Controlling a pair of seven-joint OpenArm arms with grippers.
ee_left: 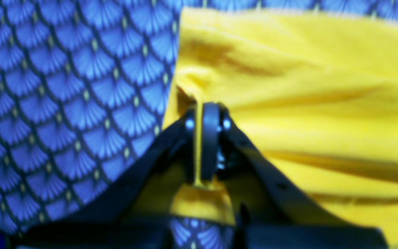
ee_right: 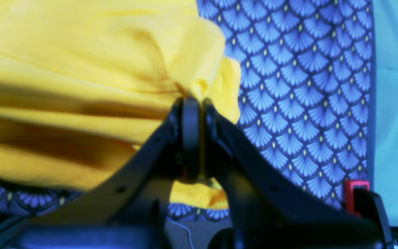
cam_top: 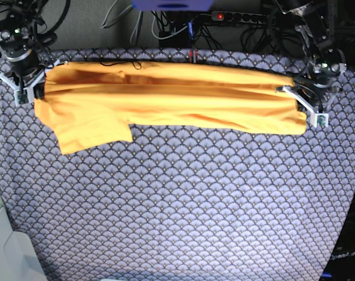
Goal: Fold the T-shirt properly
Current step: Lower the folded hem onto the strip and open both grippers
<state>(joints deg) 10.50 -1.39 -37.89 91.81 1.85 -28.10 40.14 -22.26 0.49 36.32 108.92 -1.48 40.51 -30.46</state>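
Both grippers, left [ee_left: 207, 138] and right [ee_right: 197, 138], pinch the one T-shirt [cam_top: 166, 96], stretched along the far edge of the scalloped cloth [cam_top: 183, 199]. Only the base view shows all of its drooping sleeve [cam_top: 92, 132].

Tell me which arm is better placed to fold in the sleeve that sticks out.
The right gripper, probably. It is shut on the T-shirt at the end where the sleeve lies; the left gripper holds the far end.
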